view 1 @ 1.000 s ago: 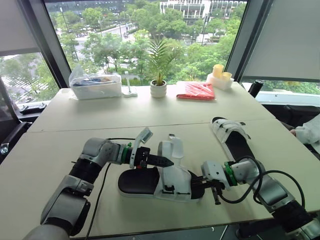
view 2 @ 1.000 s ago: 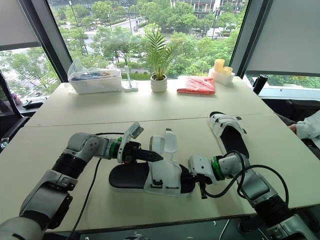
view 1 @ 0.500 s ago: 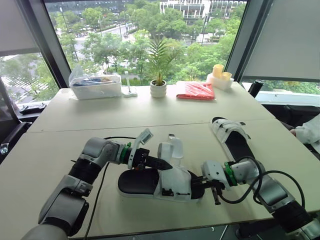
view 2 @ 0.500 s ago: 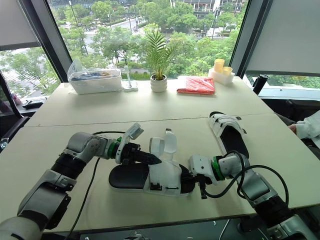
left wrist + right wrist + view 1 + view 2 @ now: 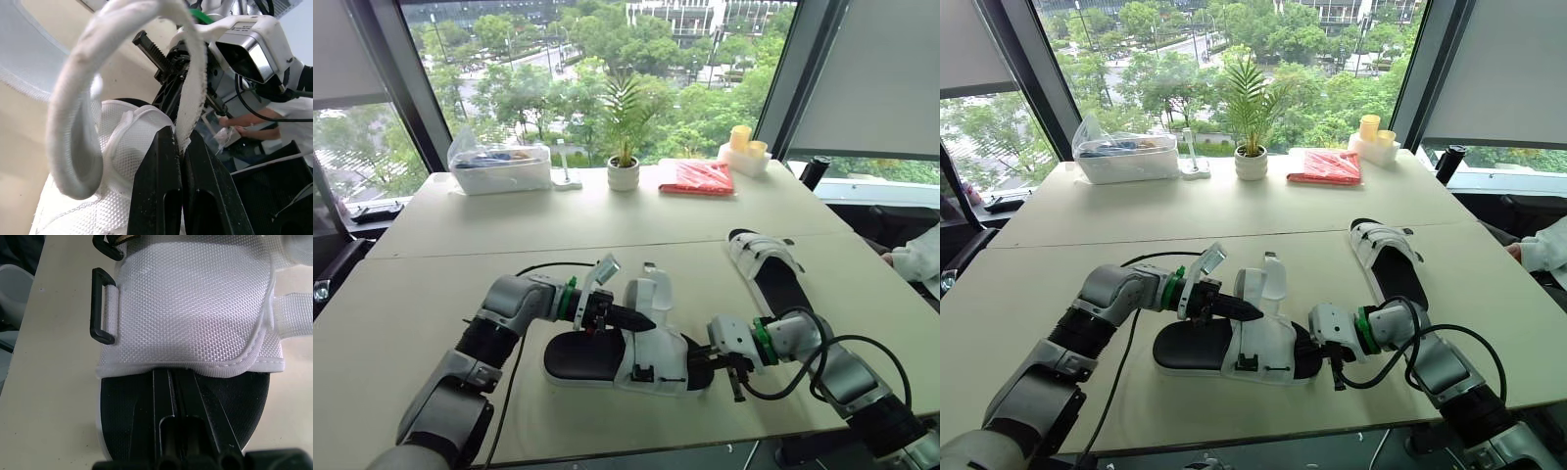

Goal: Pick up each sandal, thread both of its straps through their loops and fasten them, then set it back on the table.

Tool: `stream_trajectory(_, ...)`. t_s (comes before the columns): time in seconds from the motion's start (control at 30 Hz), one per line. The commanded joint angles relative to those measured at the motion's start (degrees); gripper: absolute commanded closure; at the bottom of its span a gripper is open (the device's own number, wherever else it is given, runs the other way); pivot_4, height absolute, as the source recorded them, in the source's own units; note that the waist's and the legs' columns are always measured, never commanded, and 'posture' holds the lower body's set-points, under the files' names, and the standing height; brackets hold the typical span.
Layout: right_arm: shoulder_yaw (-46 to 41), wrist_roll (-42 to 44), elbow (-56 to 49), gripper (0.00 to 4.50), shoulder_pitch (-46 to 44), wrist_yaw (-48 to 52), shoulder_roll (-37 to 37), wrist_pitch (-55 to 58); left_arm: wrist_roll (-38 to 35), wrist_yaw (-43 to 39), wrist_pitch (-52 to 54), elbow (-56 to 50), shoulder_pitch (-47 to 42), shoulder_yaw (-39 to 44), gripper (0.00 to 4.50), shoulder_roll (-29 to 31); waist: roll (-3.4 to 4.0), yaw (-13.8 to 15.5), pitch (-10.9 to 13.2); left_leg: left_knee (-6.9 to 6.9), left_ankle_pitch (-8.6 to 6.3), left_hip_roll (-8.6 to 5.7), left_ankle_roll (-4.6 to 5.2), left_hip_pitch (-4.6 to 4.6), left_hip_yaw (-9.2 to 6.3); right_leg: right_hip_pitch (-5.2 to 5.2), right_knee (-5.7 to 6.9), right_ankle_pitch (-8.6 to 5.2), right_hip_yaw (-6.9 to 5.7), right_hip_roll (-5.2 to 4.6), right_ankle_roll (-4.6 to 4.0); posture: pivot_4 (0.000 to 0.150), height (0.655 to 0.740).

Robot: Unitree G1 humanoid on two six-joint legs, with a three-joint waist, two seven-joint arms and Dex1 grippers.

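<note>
Far left, a clear bin (image 5: 499,168) is standing by the window; the left gripper (image 5: 639,319) is pinching the white strap (image 5: 191,83) of the near sandal (image 5: 597,358), which is lying on the table (image 5: 421,284); the right gripper (image 5: 703,360), fingers pressed together, is resting on its black footbed; the second sandal (image 5: 771,269) is lying apart, further right.

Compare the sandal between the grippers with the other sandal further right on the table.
The near sandal is handled: the left gripper pinches its strap, the right gripper reaches into one end; the far sandal lies untouched. The near sandal lies crosswise, the far sandal points away from the robot. The near sandal's strap stands up; the far sandal's lie low. Both have black soles, white uppers.
</note>
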Motion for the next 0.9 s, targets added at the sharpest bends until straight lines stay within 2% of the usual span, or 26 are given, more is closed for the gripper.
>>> stream_trajectory(0.03,2.34,-2.86,1.58,4.50,1.74,0.45,-0.53,1.84,-2.45,-0.83,1.62,-4.50,0.14,1.66,4.46,0.24,0.00,-0.01,0.00,0.00,0.00,0.00,0.00,0.00,0.00,0.00,0.00,0.00,0.00,0.00,0.00,0.150,0.7400)
stream_trajectory(0.27,2.36,-2.97,1.67,4.50,1.74,0.46,-0.55,1.87,-2.45,-1.49,1.10,-9.23,1.55,1.36,4.46,1.95,0.00,0.00,0.00,-0.01,0.00,0.00,0.00,0.00,0.00,0.01,0.00,0.00,0.00,0.00,0.00,0.150,0.7400)
stream_trajectory(0.5,2.43,-3.06,1.85,4.50,1.56,0.45,-0.40,1.86,0.82,-2.07,-3.37,-8.74,2.04,-0.17,4.46,3.84,0.00,0.01,0.00,-0.01,-0.01,0.00,-0.02,0.00,0.00,-0.01,0.00,-0.01,0.00,0.00,-0.01,0.150,0.7400)
stream_trajectory(0.9,2.56,-2.97,1.69,4.50,1.57,0.27,-0.25,2.04,1.59,-2.96,-4.46,-12.96,4.07,-2.76,4.46,6.09,0.00,0.00,0.00,-0.04,0.00,0.01,0.00,0.00,0.00,-0.01,-0.01,-0.01,0.00,0.00,-0.01,0.150,0.7400)
